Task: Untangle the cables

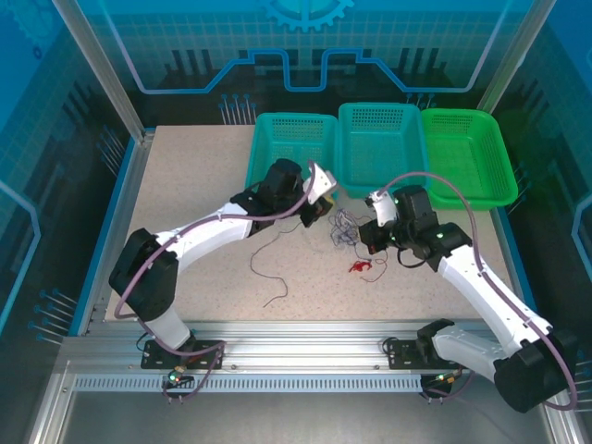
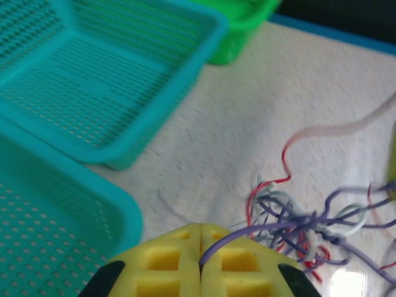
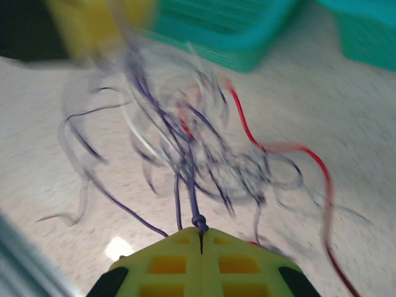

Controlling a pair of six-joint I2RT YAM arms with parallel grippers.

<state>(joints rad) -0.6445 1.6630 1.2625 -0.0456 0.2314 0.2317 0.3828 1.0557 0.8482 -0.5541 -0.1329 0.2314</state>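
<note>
Between the left gripper's [image 2: 200,247] yellow pads [image 2: 164,260], which are pressed together, a thin purple strand leaves the seam. It arcs right into the cables [image 2: 297,226], a loose knot of purple, whitish and red wire hanging in the air [image 2: 247,124] just ahead and right of those jaws. Ahead and left of them stand two teal baskets [image 2: 93,80], with a green basket [image 2: 238,25] farther ahead.

From above, the cables [image 1: 344,229] hang between the left gripper [image 1: 324,211] and the right gripper [image 1: 372,240], close to both. One dark strand trails off across the table behind the left jaws.

The right gripper [image 3: 201,241] is closed as well, pinching a dark strand at its very tip. The cables [image 3: 198,148] spread just ahead of it, blurred, and a red wire runs back past its right side. A red connector [image 1: 357,266] lies near the right jaws.
</note>
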